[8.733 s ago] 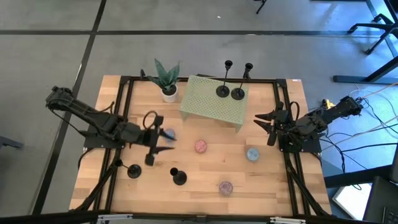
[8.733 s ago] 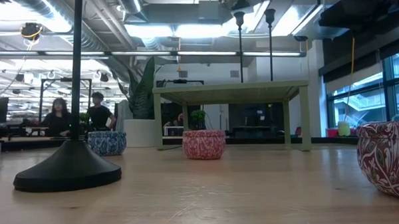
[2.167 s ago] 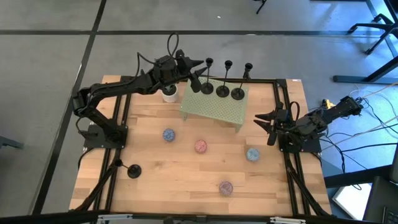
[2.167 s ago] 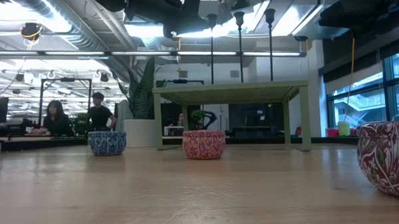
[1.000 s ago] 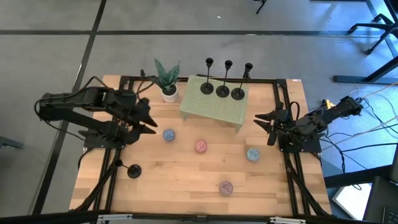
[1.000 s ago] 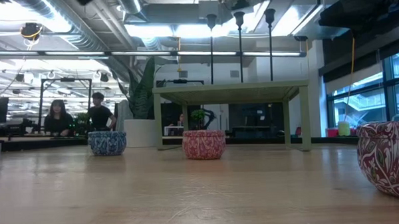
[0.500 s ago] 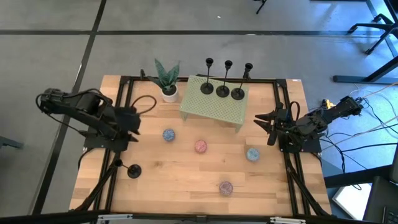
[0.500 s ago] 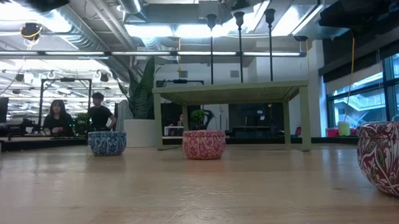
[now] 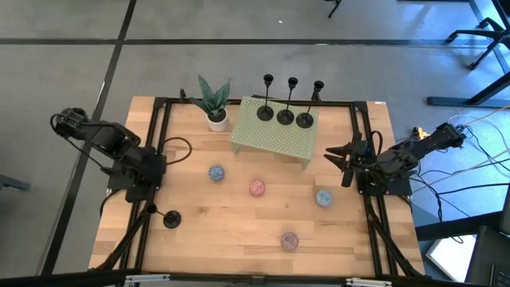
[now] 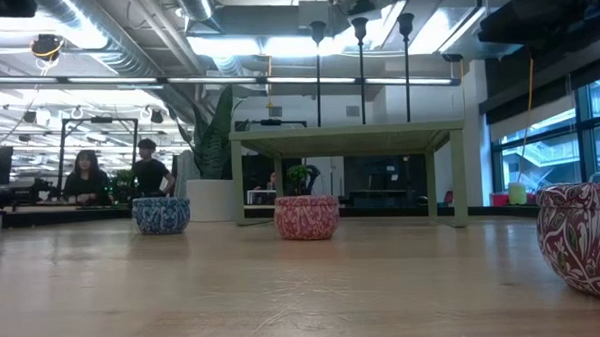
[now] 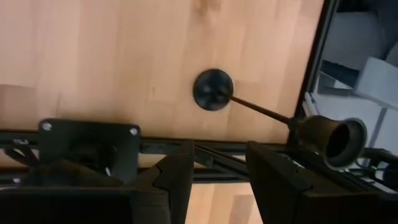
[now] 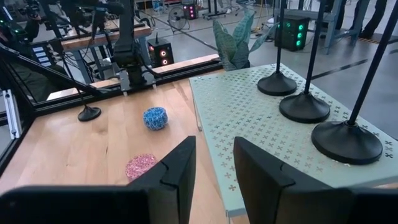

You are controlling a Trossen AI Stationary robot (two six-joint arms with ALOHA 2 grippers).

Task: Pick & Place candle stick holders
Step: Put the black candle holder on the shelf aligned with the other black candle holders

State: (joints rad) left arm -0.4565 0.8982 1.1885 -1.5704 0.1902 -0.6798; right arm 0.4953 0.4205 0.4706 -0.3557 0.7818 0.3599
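Note:
Three black candle stick holders (image 9: 285,116) stand on their disc bases on a green perforated stand (image 9: 275,135) at the table's far middle; they also show in the right wrist view (image 12: 305,107). A fourth holder (image 9: 170,218) stands upright on its base near the table's near left corner; in the left wrist view I look down on it (image 11: 213,90). My left gripper (image 11: 219,180) is open and empty above the left edge (image 9: 150,185), just far of that holder. My right gripper (image 9: 339,155) is open and empty at the table's right side.
A potted plant (image 9: 213,102) stands left of the green stand. Small patterned tins stand on the wood: blue (image 9: 215,172), pink (image 9: 256,187), light blue (image 9: 323,197), purple (image 9: 288,239). A black frame rail (image 9: 151,135) runs along the left side. People sit in the room behind (image 10: 85,176).
My left arm has drawn back from near the blue tin toward the table's left edge and turned its gripper toward the near edge, over the holder that stands near the near left corner. One holder has gone from the wood to the green stand; the tins have kept still.

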